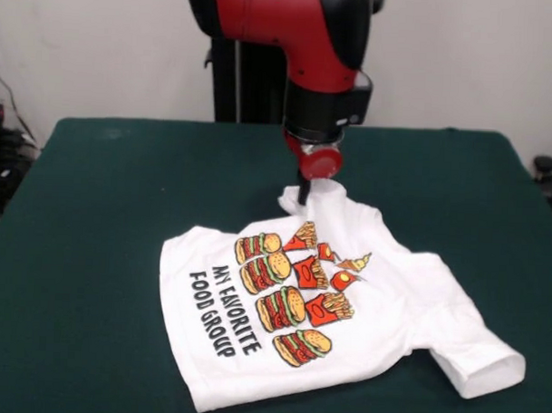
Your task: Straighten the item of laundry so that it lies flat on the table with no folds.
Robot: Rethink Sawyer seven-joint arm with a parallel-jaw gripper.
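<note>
**Desk:** How far along are you?

**Me:** I'd say most of the way. The shirt [345,309] lies print-up on the table [84,254], nearer the front edge and a bit right of the middle. The body looks spread and fairly smooth, and the sleeve at the front right is laid out. What's left is the far end: the cloth there is bunched up into a small peak, right under the gripper [304,194].

**Desk:** Is it holding that peak?

**Me:** It's down on it, touching or very close, but I can't tell whether it's clamped on the cloth. The tip is too narrow and dark from here.

**Desk:** Any writing?

**Me:** Black text on the chest, "MY FAVORITE FOOD GROUP", beside rows of burgers, fries and drinks. No brand label that I can read.
</note>
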